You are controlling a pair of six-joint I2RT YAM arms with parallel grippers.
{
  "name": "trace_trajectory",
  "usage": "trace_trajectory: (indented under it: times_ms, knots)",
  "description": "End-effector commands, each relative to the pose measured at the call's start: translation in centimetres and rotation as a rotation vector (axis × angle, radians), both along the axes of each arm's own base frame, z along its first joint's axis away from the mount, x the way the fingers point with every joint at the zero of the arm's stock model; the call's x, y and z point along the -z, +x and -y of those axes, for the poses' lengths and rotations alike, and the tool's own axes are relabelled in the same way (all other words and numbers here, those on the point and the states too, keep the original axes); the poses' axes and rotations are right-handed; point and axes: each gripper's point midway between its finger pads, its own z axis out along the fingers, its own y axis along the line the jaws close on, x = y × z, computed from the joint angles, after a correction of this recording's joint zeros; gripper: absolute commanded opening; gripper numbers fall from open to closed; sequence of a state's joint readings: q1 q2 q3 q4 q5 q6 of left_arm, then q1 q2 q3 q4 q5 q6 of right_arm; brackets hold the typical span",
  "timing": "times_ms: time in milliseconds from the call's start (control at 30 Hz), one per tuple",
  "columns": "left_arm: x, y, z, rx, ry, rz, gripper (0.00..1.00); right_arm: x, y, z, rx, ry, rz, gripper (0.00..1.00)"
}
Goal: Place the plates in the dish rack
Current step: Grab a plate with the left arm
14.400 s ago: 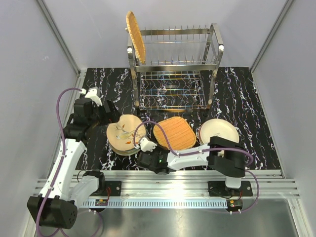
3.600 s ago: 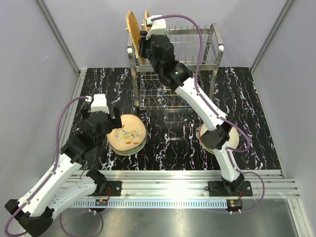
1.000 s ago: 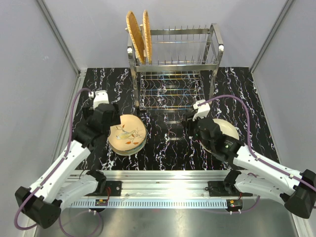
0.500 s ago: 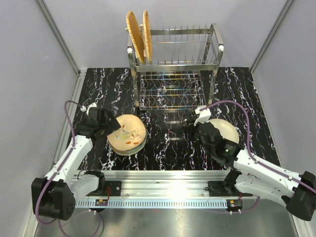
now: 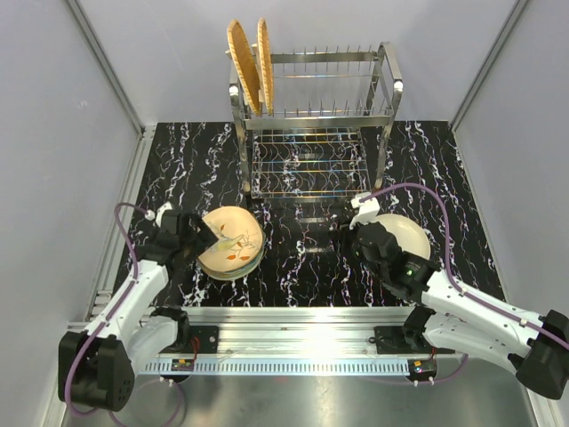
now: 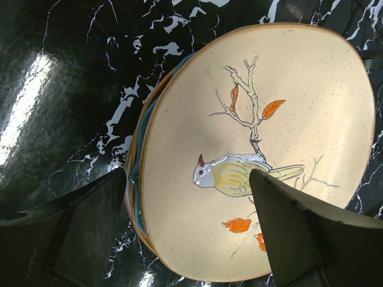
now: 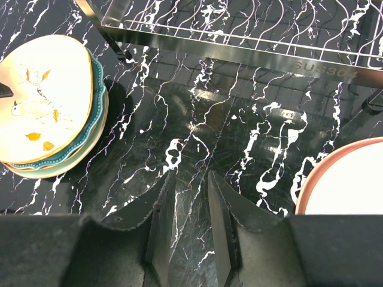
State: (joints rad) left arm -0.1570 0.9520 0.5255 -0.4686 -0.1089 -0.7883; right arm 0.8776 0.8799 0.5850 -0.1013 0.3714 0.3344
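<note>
Two orange woven plates (image 5: 250, 64) stand upright in our dish rack (image 5: 313, 124). The bird-print plate (image 6: 257, 146) tops a stack on the black table (image 5: 293, 258); our left gripper (image 6: 188, 230) straddles its edge, fingers spread. Our right gripper (image 7: 187, 221) hovers empty, fingers nearly together.

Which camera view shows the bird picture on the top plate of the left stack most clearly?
The left wrist view: the bird plate fills it, with bird, branch and orange leaves sharp between the open fingers of the left gripper. The top external view shows it small, the print barely readable. The right wrist view shows it at the left edge, tiny.
</note>
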Motion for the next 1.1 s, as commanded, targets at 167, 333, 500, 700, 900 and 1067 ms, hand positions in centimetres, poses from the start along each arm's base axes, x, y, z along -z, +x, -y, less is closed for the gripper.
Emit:
trace_trajectory:
  times_ms: [167, 333, 500, 700, 900, 1067]
  knots:
    - [-1.1, 0.7, -0.5, -0.073, -0.026, 0.099, 0.83, -0.1, 0.0, -0.8, -0.021, 0.022, -0.002, 0.35]
    - [-0.3, 0.4, -0.3, -0.068, -0.036, 0.081, 0.81, 0.1, 0.0, -1.0, -0.027, 0.018, -0.007, 0.35]
    - [-0.9, 0.3, 0.3, -0.051, -0.068, 0.094, 0.74, 0.3, 0.0, -1.0, -0.028, 0.008, -0.013, 0.34]
    - [-2.5, -0.6, -0.7, -0.089, -0.045, 0.154, 0.69, 0.6, 0.0, -0.8, -0.022, 0.006, -0.012, 0.33]
    - [-3.0, -0.4, -0.4, -0.071, -0.069, 0.221, 0.68, 0.6, 0.2, -0.8, -0.012, -0.008, -0.01, 0.33]
    - [-1.8, -0.3, -0.2, -0.061, -0.059, 0.141, 0.68, 0.7, 0.2, -0.7, -0.01, -0.008, -0.011, 0.33]
